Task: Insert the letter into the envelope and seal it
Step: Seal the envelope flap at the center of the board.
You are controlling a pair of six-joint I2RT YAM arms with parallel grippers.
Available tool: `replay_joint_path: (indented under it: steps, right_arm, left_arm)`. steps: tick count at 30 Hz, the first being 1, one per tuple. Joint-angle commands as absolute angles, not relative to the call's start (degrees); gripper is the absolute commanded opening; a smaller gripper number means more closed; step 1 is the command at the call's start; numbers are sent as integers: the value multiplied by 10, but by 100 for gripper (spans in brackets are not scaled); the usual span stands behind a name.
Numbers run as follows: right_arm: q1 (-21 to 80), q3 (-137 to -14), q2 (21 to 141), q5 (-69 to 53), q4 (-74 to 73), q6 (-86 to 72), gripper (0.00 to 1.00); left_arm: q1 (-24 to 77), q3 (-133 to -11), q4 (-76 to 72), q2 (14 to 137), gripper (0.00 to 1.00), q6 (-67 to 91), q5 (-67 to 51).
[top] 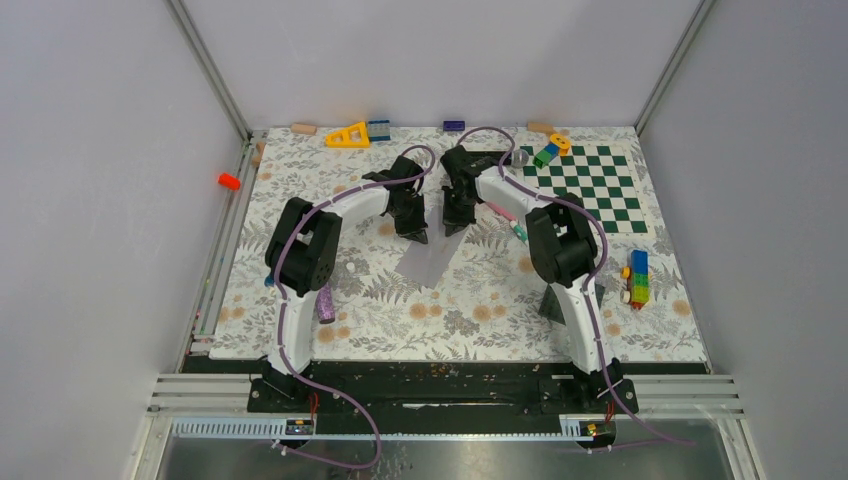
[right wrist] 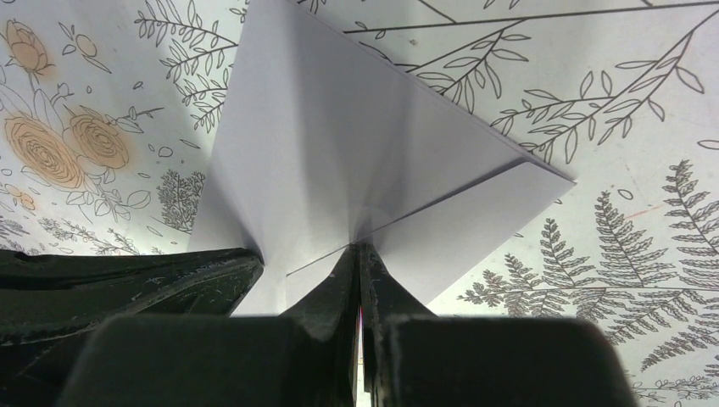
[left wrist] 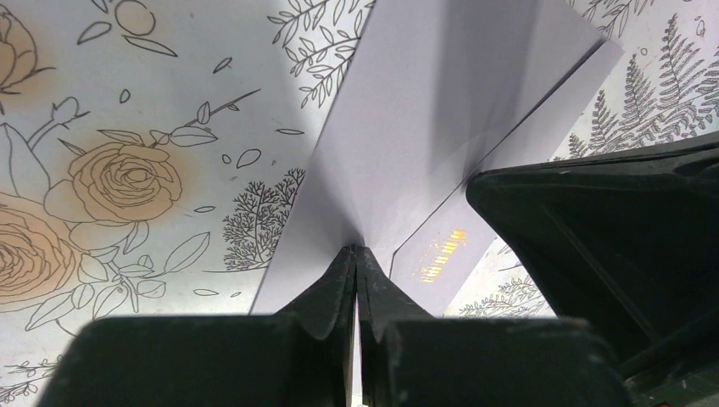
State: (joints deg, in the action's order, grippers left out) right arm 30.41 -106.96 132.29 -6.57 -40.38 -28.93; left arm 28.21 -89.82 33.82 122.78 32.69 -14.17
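The light grey envelope (top: 425, 262) lies flat on the floral mat with its triangular flap folded down. It also shows in the left wrist view (left wrist: 441, 119), with gold print near one edge, and in the right wrist view (right wrist: 339, 161). My left gripper (top: 415, 236) (left wrist: 356, 249) is shut, its tips pressing on the flap. My right gripper (top: 452, 228) (right wrist: 357, 247) is shut too, its tips on the flap's edge line just beside the left one. The tan letter is not in view.
A pink cylinder (top: 326, 302) lies by the left arm. A green-and-white checkerboard (top: 585, 185) sits at the back right, stacked coloured bricks (top: 637, 277) at the right, a yellow triangle (top: 348, 135) and small bricks along the back edge.
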Motion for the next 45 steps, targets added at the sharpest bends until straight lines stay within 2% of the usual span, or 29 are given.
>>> replay_joint_path:
  steps: [1, 11, 24, 35, 38, 40, 42, 45]
  right_arm:
    - [309, -1088, 1329, -48, -431, -282, 0]
    - [334, -1021, 1293, -132, -426, -280, 0]
    - [357, -971, 1255, -177, -415, -288, 0]
    - [342, -983, 1223, -226, -402, -269, 0]
    - [304, -972, 1183, -233, -382, -261, 0]
    - [285, -953, 1152, -228, -355, -251, 1]
    - [270, -943, 1128, -223, -349, -227, 10]
    - [256, -934, 1096, -215, -344, -192, 26]
  left_arm:
    - [294, -873, 353, 1246, 0, 314, -106]
    - [296, -873, 353, 1246, 0, 316, -102]
    - [298, -874, 352, 1246, 0, 317, -98]
    - [296, -873, 344, 1240, 0, 317, -133]
    - [293, -866, 323, 1212, 11, 316, -157]
    - [289, -862, 308, 1186, 28, 315, -169]
    - [283, -858, 296, 1164, 42, 313, -182]
    - [274, -852, 283, 1136, 55, 303, -193]
